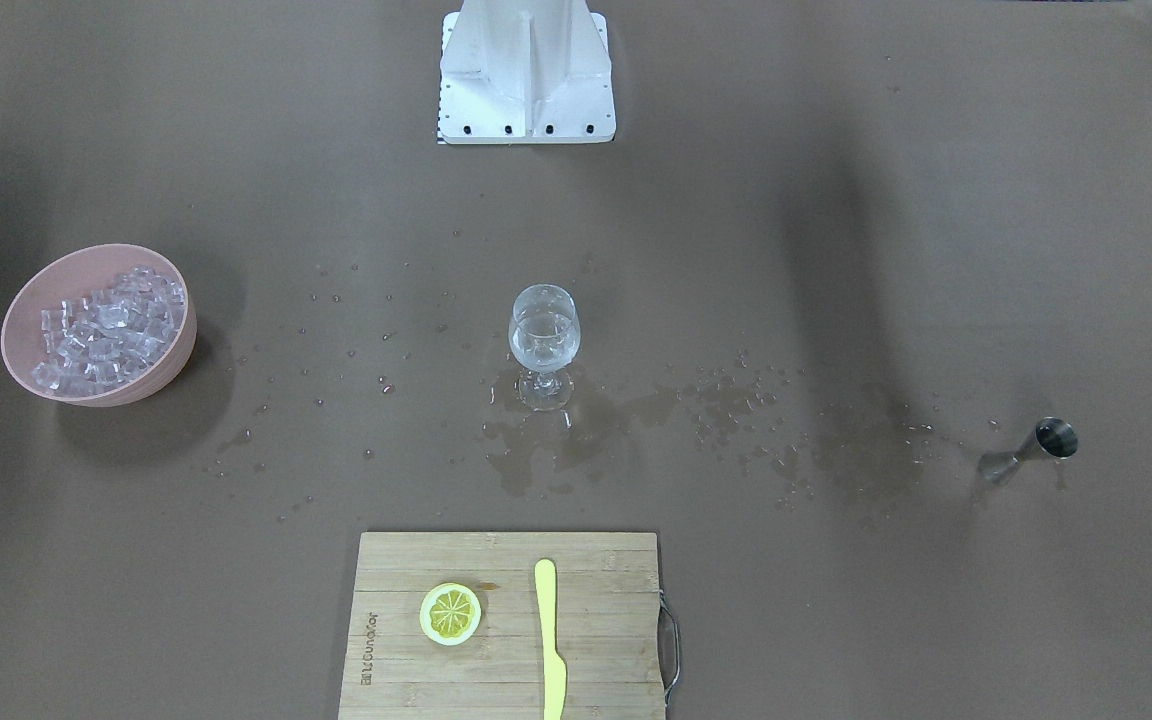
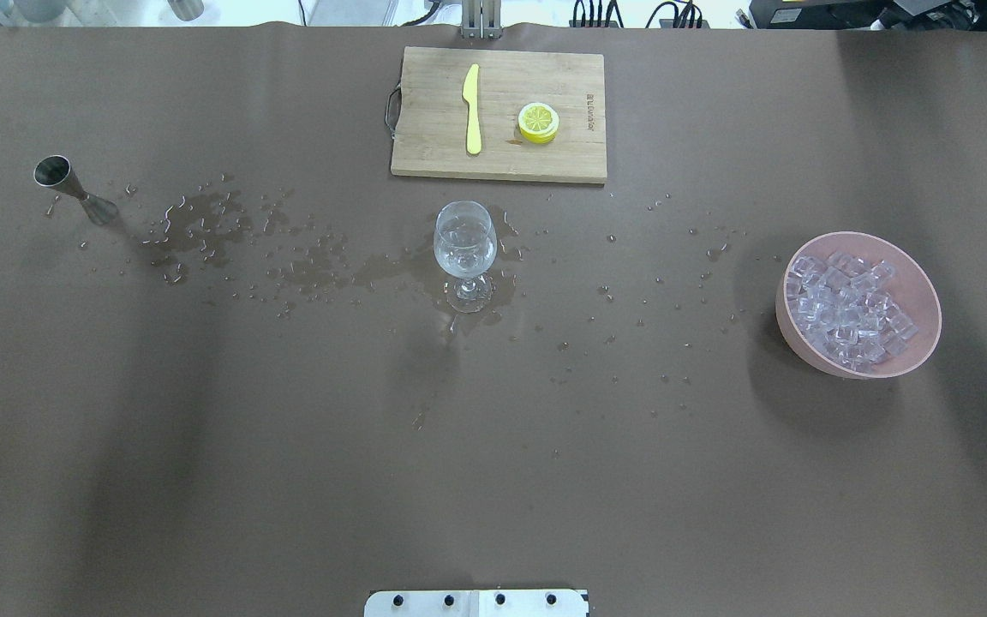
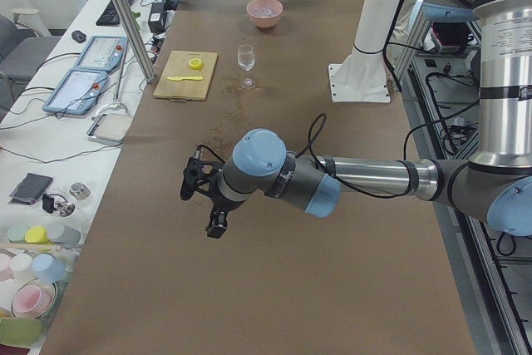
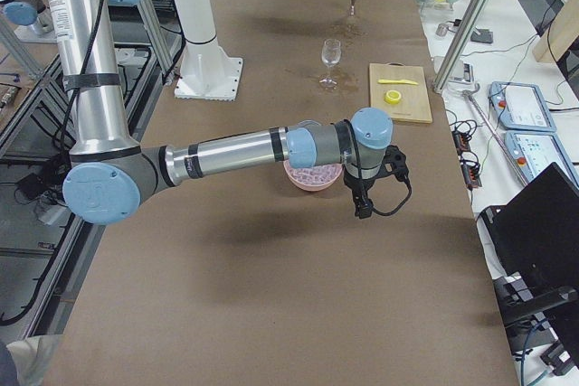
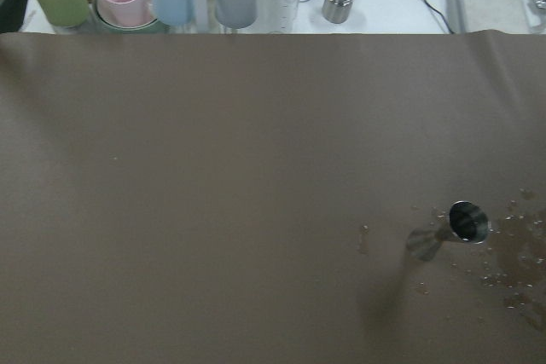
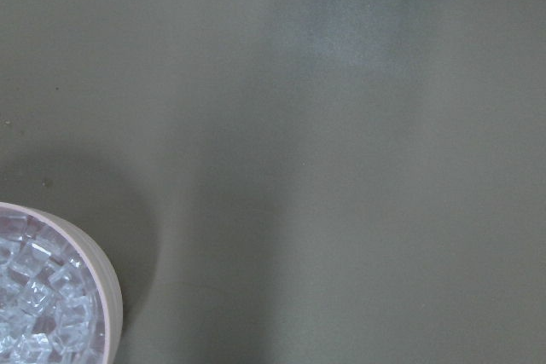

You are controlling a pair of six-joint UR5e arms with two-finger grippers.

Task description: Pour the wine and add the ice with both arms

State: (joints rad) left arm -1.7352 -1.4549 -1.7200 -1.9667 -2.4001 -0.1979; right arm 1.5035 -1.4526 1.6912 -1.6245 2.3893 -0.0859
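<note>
A stemmed glass stands mid-table and holds clear wine. A pink bowl holds many small clear ice cubes; it also shows in the overhead view and the right wrist view. A steel jigger stands far to the other side and shows in the left wrist view. My left gripper hangs above bare table near the jigger's end. My right gripper hangs just beside the bowl. Both are open.
Spilled liquid and droplets spread around the glass and towards the jigger. A wooden cutting board holds a lemon half and a yellow knife. The white stand is at the robot's side.
</note>
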